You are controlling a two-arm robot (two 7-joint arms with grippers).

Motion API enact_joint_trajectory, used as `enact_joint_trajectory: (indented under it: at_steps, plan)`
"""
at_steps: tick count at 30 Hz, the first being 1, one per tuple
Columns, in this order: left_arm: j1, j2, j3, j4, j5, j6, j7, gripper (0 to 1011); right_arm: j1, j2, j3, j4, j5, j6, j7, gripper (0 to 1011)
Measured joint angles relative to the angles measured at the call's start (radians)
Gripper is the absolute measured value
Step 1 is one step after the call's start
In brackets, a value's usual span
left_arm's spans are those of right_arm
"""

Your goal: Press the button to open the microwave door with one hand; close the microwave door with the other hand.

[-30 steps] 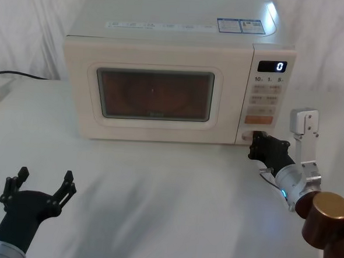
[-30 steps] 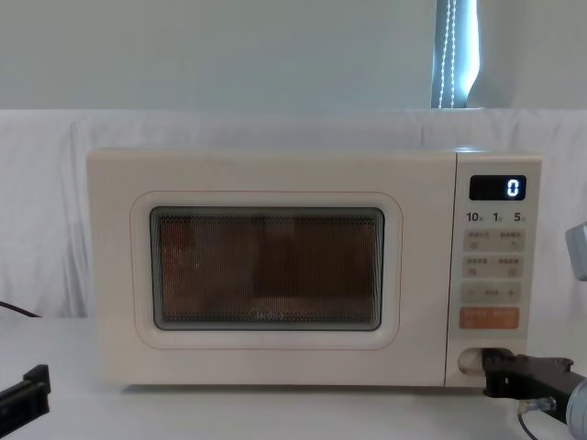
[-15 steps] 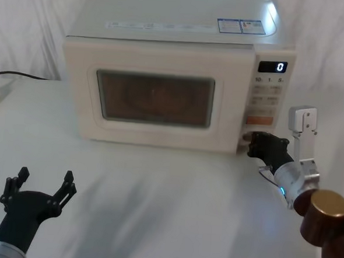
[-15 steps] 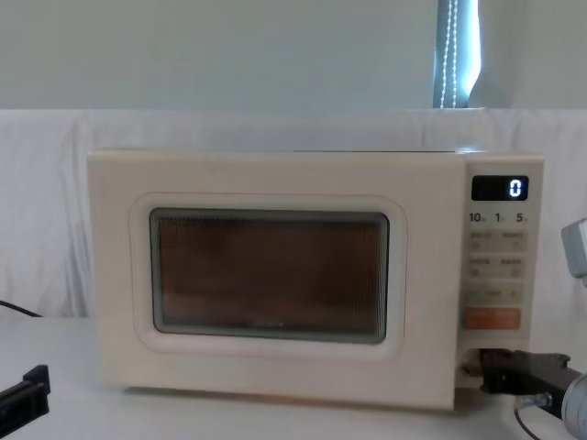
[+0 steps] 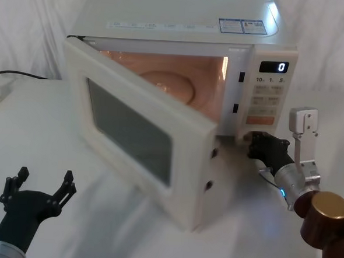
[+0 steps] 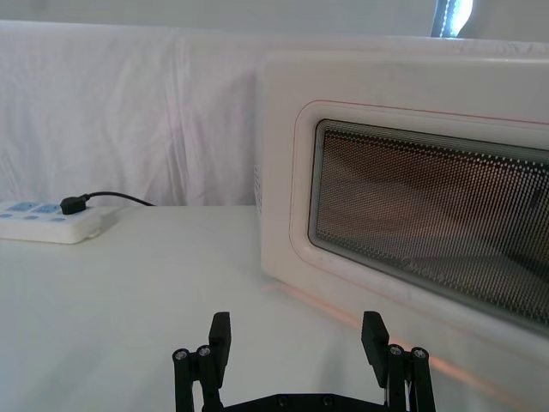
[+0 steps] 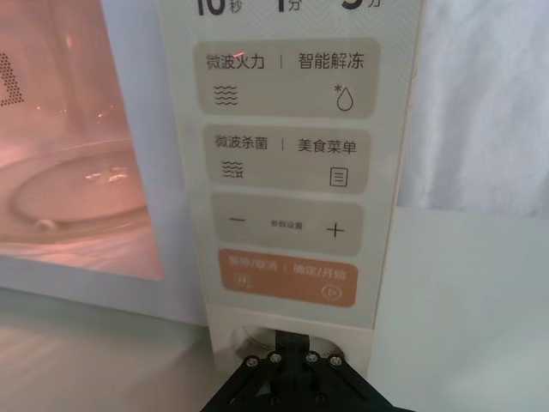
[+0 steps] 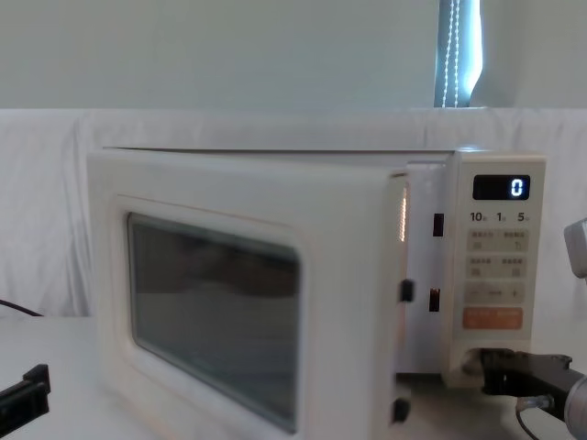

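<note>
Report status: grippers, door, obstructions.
Right gripper at the button, fingers together. Left gripper open, low near table edge, idle. Microwave door swung partly open, cavity lit. Nothing visible in the door's closing path.

The microwave door (image 5: 136, 139) looks like smooth cream plastic around a dark, glossy window. White cloth, softly wrinkled, hangs behind the counter (image 5: 55, 128). The right arm's last segment (image 5: 329, 216) is glossy brown above a silvery metal wrist (image 5: 293, 182).

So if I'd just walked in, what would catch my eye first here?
The microwave door hangs open toward the robot, showing the lit pinkish cavity and its glass turntable. At the control panel's foot, the right gripper sits against the button. The left gripper waits open near the table's front left.
</note>
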State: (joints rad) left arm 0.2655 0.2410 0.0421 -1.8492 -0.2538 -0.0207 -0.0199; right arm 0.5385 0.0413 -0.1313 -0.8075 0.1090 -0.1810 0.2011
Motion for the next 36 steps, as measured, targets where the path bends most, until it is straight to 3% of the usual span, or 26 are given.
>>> enact_joint_trajectory:
  at_steps: [3,12,28,36]
  plan:
    - [0.0,0.0,0.0,0.0,0.0,0.0,0.0,1001,-0.021,0.002,0.0,-0.033,0.002,0.013,0.0,0]
    - [0.0,0.0,0.0,0.0,0.0,0.0,0.0,1001,-0.137,0.011,0.001,-0.22,0.001,0.06,-0.035,0]
    - [0.0,0.0,0.0,0.0,0.0,0.0,0.0,1001,-0.325,0.031,-0.012,-0.496,-0.034,0.097,-0.073,0]
    - [0.0,0.0,0.0,0.0,0.0,0.0,0.0,1001,-0.371,0.032,-0.013,-0.547,-0.044,0.103,-0.081,0]
